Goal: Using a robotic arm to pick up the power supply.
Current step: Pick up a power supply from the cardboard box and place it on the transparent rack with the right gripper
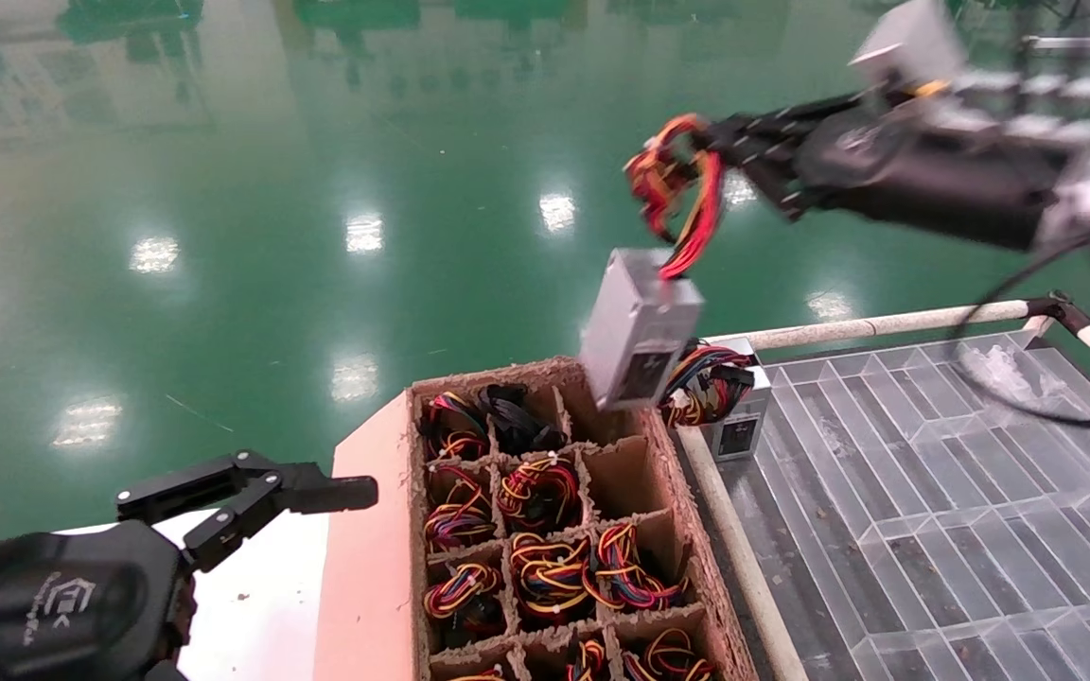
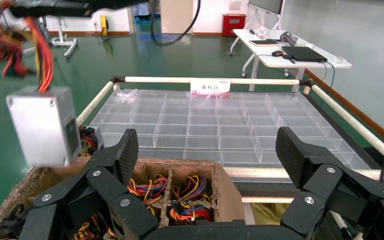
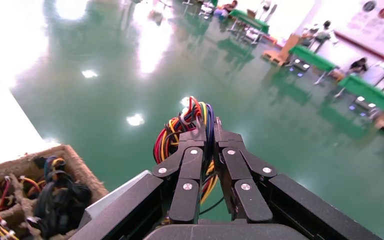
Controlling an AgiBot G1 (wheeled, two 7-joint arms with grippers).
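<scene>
Pick-up looks essentially done. The right pincer (image 1: pixel 711 142) is clamped narrow on the wire bundle (image 1: pixel 673 184) of the power supply (image 1: pixel 638 336), not on the grey box itself. In the right wrist view the fingers (image 3: pixel 190 172) pinch the red/yellow/blue wires between them. The box hangs below the pincer by its wires, tilted, in the air just above the far corner of the cardboard divider box (image 1: pixel 554 511), clear of the cells as far as the head view shows. The cell under it looks empty, so prob. where it came from.

Left to do, judging by this: carry it away w/o the wires slipping; hold is on cable only, so the box may swing. A second unit (image 1: pixel 729 397) sits by the edge of the clear tray rack (image 1: pixel 933 492), just beside the carton, so that may be the drop area, but can't confirm.

Left pincer (image 1: pixel 318 492) is spread wide, holding nothing, parked low on the near left side of the carton.
</scene>
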